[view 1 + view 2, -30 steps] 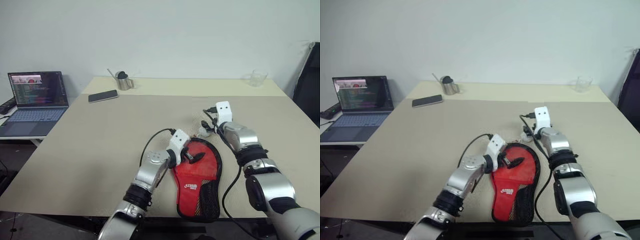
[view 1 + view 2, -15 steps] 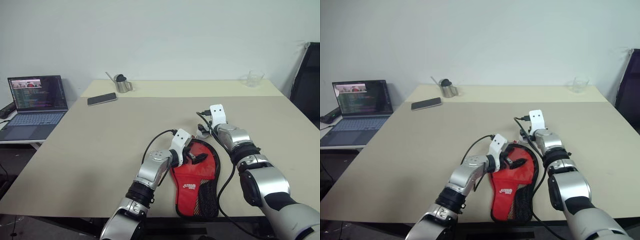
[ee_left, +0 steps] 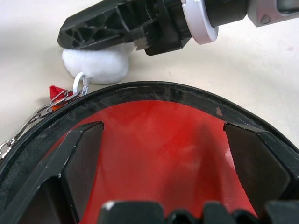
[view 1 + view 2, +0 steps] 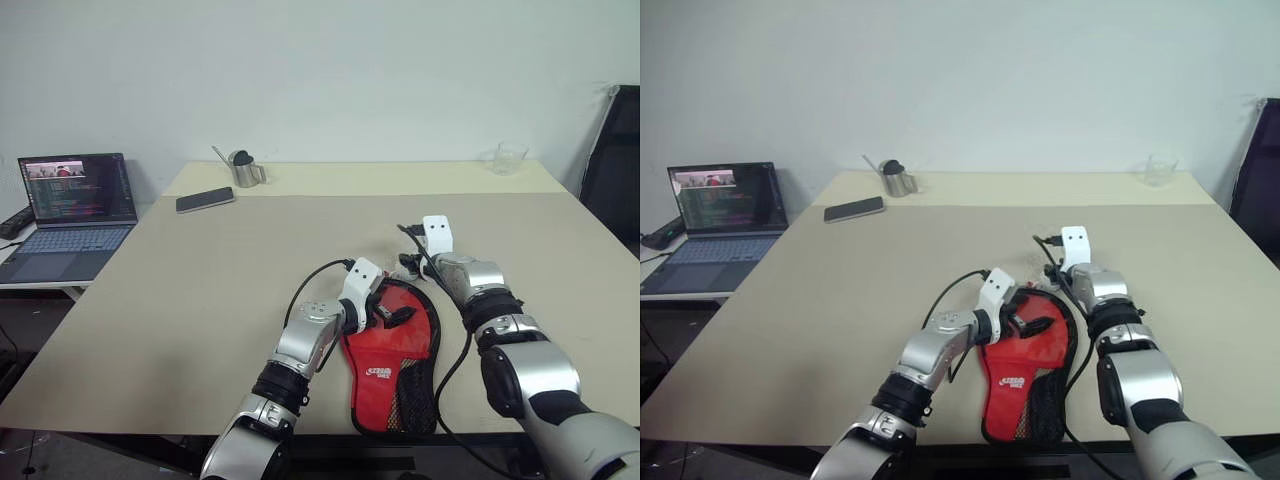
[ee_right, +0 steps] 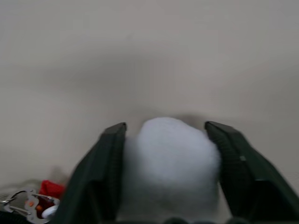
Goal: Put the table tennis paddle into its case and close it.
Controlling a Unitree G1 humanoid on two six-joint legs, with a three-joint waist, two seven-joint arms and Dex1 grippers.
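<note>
The case [image 4: 393, 350] lies flat near the table's front edge, red face and black mesh up, its round end pointing away from me. My left gripper [image 4: 392, 312] hovers open over that round end, with its fingers [image 3: 84, 154] spread above the red fabric. A white pompom [image 5: 170, 163] hangs on a small chain [image 3: 32, 116] from the case's far rim. My right gripper [image 4: 408, 268] is closing on the pompom [image 3: 96, 65], one finger on each side. The table tennis paddle is hidden.
A laptop [image 4: 75, 205] stands on a side table at far left. A phone [image 4: 205, 199] and a metal cup [image 4: 243, 167] sit at the back left, and a clear glass [image 4: 510, 157] at the back right. A black chair [image 4: 612, 160] stands by the right edge.
My right gripper's fingers have closed in on the white pompom. The left gripper stays open over the case. The camera view shifted slightly.
</note>
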